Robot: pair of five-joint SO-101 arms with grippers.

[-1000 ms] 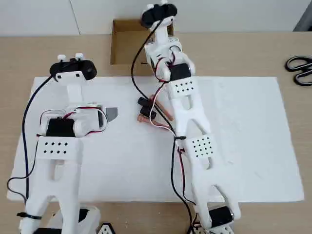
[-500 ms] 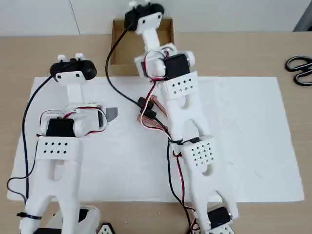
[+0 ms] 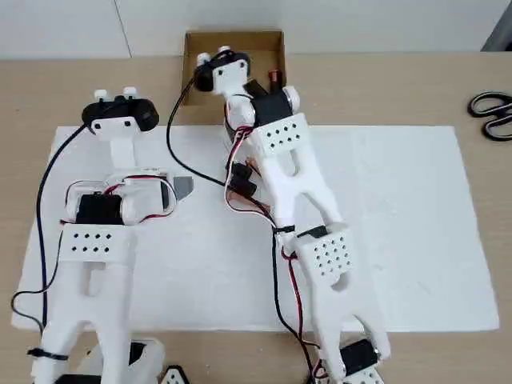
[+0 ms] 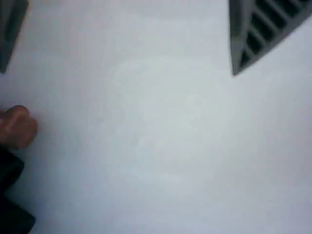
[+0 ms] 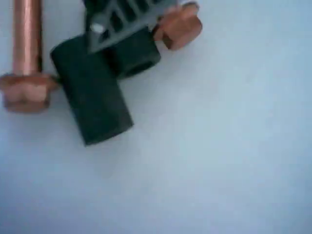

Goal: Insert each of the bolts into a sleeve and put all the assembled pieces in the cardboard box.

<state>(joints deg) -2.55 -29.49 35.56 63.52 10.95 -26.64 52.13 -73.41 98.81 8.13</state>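
A white sheet [image 3: 400, 208] covers the tabletop [image 3: 400, 88]. The right pincer [image 5: 124, 22] hangs over a black sleeve [image 5: 134, 56]; whether it is wide or narrow cannot be told. A second sleeve [image 5: 92, 100] touches a copper bolt [image 5: 27, 53], all crowded near the centre of the high view. The left pincer [image 4: 119, 70] gapes wide, empty. A grab here may pinch both sleeves or send the bolt rolling.

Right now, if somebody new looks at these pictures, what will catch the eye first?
The right arm, stretched over the white sheet up to the cardboard box at the far edge of the table. Its wrist view shows copper bolts and black sleeves lying close together on the sheet.
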